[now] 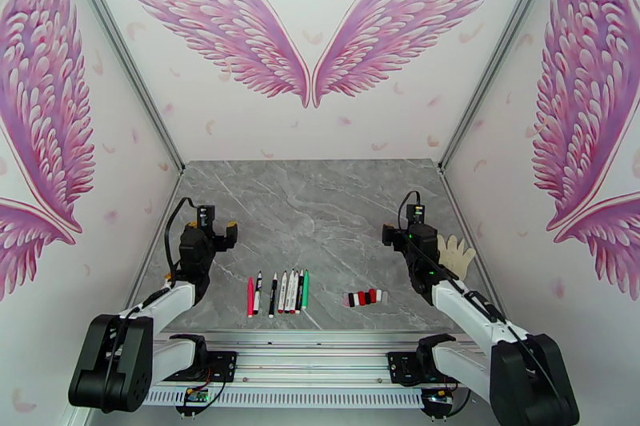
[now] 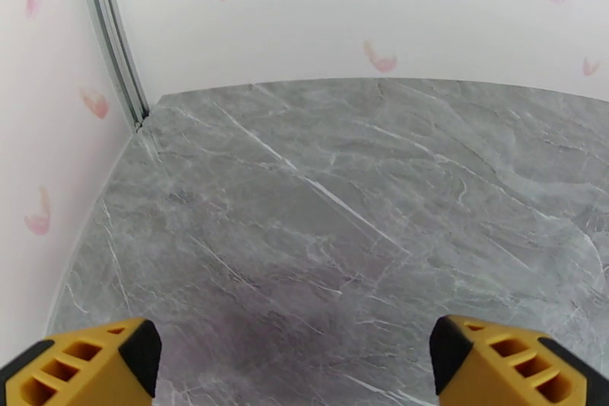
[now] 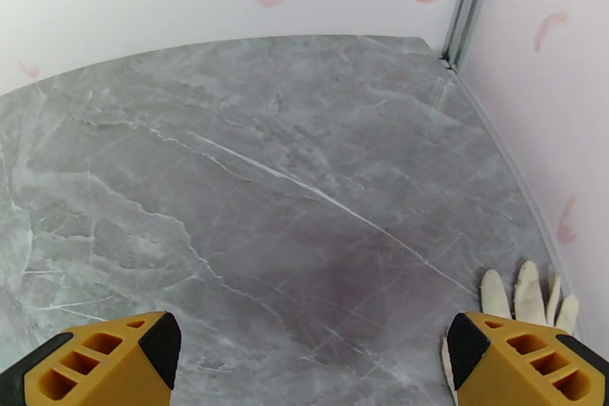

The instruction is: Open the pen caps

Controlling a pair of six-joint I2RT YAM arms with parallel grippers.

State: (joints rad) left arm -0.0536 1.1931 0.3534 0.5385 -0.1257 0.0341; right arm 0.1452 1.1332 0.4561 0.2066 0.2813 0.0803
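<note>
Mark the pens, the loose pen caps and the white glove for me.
pens (image 1: 289, 292): top external view, mid-barrel, middle of the row.
pen caps (image 1: 364, 298): top external view, middle cap of the cluster.
white glove (image 3: 527, 293): right wrist view, on a finger.

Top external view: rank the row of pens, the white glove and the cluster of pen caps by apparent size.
1. Row of pens: the widest spread.
2. White glove: the right arm hides part of it, so its place is less sure.
3. Cluster of pen caps: clearly the smallest.
</note>
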